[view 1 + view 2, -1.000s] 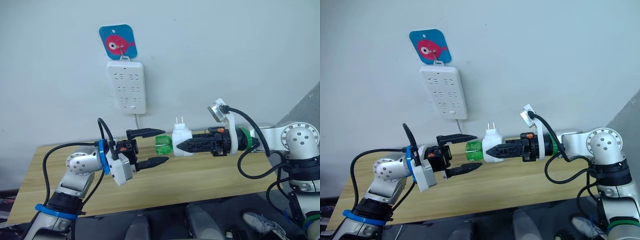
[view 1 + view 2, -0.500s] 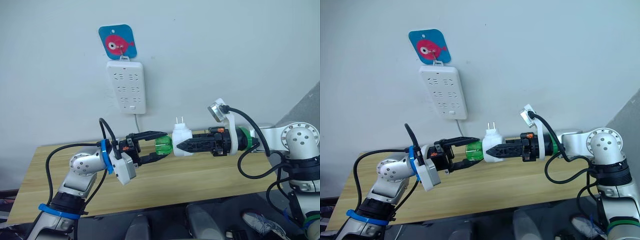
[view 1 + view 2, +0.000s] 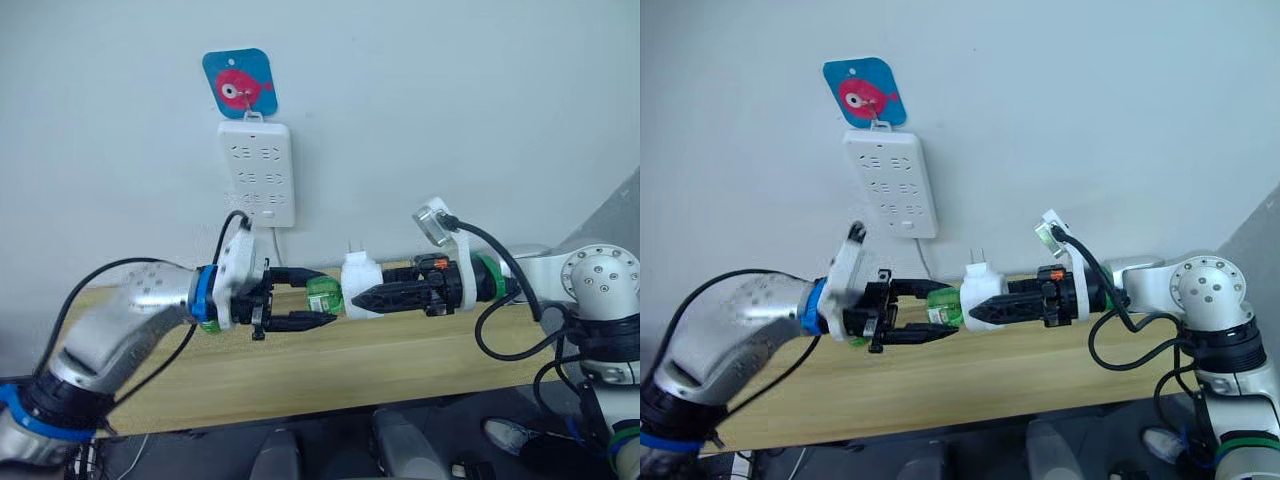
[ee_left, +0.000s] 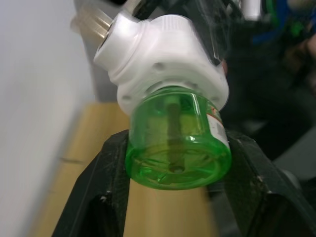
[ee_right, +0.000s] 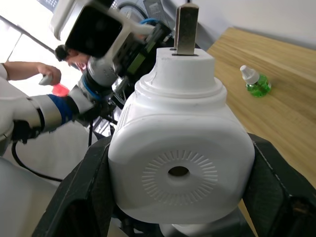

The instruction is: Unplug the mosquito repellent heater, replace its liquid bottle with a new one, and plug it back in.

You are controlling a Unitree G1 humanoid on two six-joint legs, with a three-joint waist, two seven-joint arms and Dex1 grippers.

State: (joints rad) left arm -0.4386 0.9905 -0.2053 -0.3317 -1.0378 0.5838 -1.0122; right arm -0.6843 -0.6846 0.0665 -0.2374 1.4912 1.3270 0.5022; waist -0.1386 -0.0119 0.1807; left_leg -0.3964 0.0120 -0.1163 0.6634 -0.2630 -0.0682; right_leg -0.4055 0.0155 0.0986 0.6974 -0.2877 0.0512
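Left gripper (image 3: 315,306) jaws now around green bottle (image 4: 178,143); right gripper (image 3: 362,296) clamping heater (image 5: 178,163).

I see a plain pale wall (image 3: 450,90) straight ahead, evenly lit, with a long white power strip (image 3: 257,172) hanging upright from a hook on a blue square sticker (image 3: 239,82) that shows a pink fish. A thin cord (image 3: 275,240) drops from the strip's lower end toward a light wooden table (image 3: 400,360) pushed against the wall, its grain running lengthwise. Below the table's near edge the floor (image 3: 330,450) looks dark grey.
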